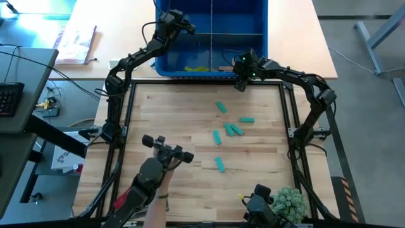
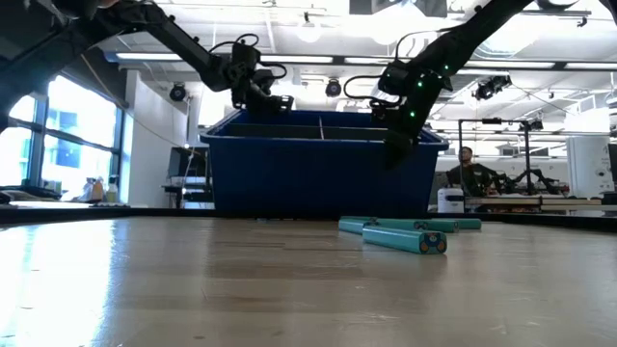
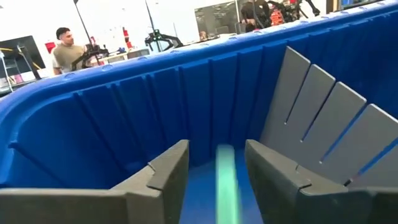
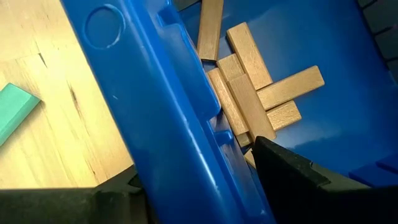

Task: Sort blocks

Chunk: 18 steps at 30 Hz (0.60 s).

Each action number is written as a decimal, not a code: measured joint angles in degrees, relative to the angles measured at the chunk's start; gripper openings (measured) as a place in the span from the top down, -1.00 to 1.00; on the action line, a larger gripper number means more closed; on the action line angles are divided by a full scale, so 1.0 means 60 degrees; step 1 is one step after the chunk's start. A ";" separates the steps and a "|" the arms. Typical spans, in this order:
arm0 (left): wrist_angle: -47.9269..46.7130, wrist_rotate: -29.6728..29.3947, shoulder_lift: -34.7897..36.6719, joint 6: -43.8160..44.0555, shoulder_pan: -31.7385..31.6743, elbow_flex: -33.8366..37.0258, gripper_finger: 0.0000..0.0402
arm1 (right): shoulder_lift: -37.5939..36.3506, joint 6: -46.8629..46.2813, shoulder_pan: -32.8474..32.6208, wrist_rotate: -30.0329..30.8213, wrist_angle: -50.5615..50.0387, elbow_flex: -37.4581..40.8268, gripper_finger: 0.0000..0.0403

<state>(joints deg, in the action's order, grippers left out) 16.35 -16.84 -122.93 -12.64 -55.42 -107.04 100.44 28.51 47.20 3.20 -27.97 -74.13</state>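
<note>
A blue bin (image 1: pixel 166 66) with grey dividers stands at the table's far edge. My left gripper (image 1: pixel 177 18) is open above the bin's left part. A blurred teal block (image 3: pixel 225 183) shows in the gap between its fingers, touching neither. My right gripper (image 1: pixel 242 79) is open at the bin's near wall (image 4: pixel 155 124), with one finger outside and one inside. Several tan blocks (image 4: pixel 249 81) lie piled in that compartment. Lime blocks (image 1: pixel 196 67) lie in the bin's near left compartment. Several teal blocks (image 1: pixel 233 129) lie flat on the table and also show in the low view (image 2: pixel 405 238).
A dark device (image 1: pixel 166 152) reaches in over the table's near left. A green tuft (image 1: pixel 290 201) sits at the near right corner. Black rails (image 1: pixel 288 114) frame the wooden table. People (image 3: pixel 65 50) are in the room behind.
</note>
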 joint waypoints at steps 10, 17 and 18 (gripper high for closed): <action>-0.0339 0.0627 0.0391 -0.0138 0.0152 0.0007 0.10 | 0.0000 0.0000 0.0000 0.0000 0.0004 -0.0004 0.03; -0.2069 0.3639 0.1881 -0.0998 0.1016 0.0291 0.10 | 0.0000 0.0000 0.0000 0.0000 0.0004 -0.0004 0.03; -0.2320 0.4089 0.2190 -0.1060 0.1177 0.0463 0.10 | 0.0000 0.0000 0.0000 0.0000 0.0004 -0.0004 0.03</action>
<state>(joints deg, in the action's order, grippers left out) 2.43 7.69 -109.79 -19.00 -48.35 -104.27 100.44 28.51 47.20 3.20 -27.94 -74.15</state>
